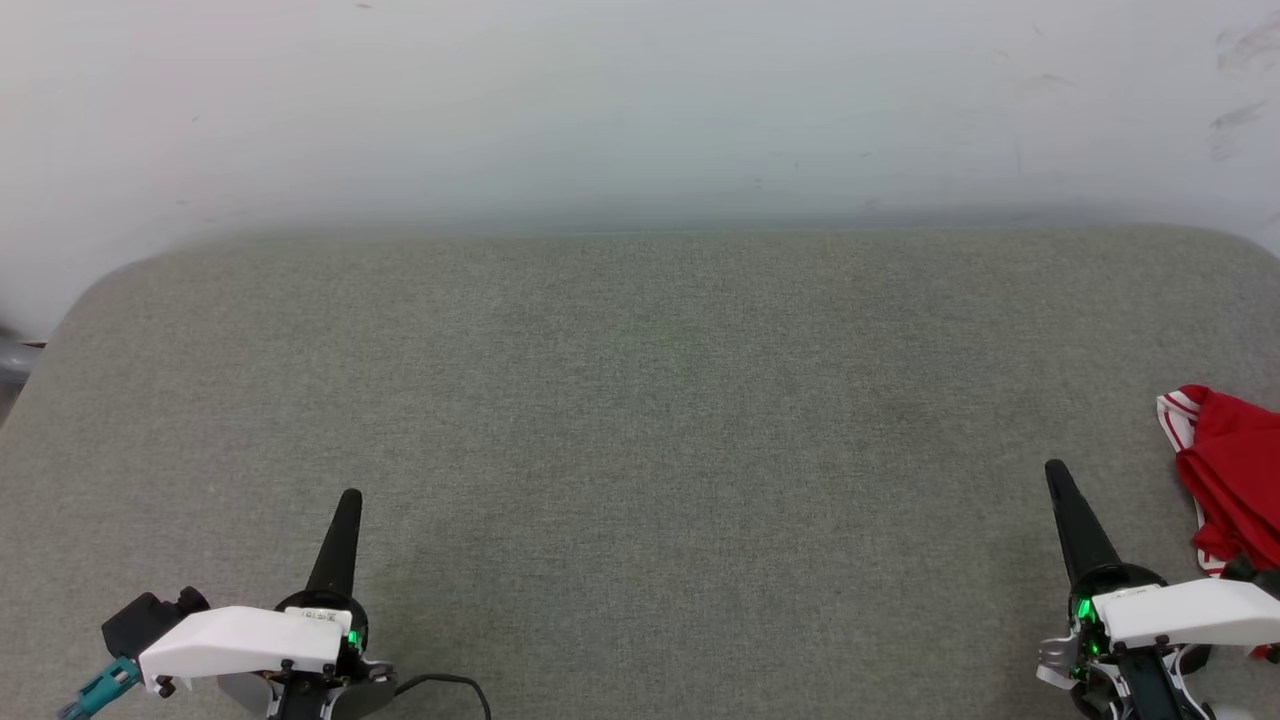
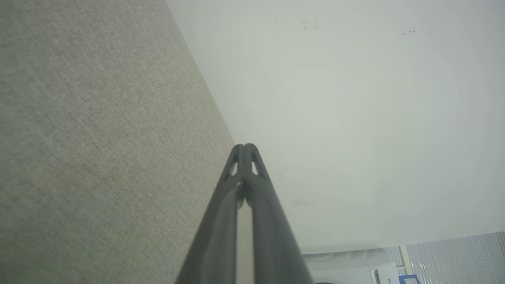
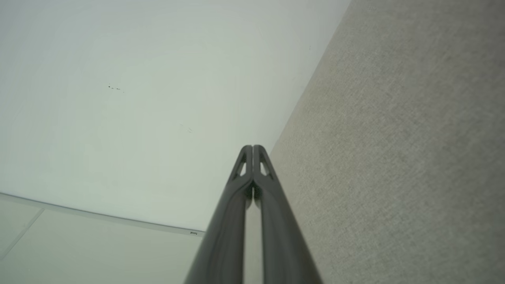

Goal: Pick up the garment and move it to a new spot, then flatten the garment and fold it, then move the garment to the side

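1. Left gripper (image 1: 348,497): at lower left of the head view, fingers pressed together, tips meeting, holding nothing.
2. Right gripper (image 1: 1054,468): at lower right, fingers likewise pressed together, empty, pointing up and slightly left.

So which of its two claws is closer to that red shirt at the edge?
The right. Its right claw is close beside the red shirt, on the shirt's left; the left claw is far off across the grey surface.
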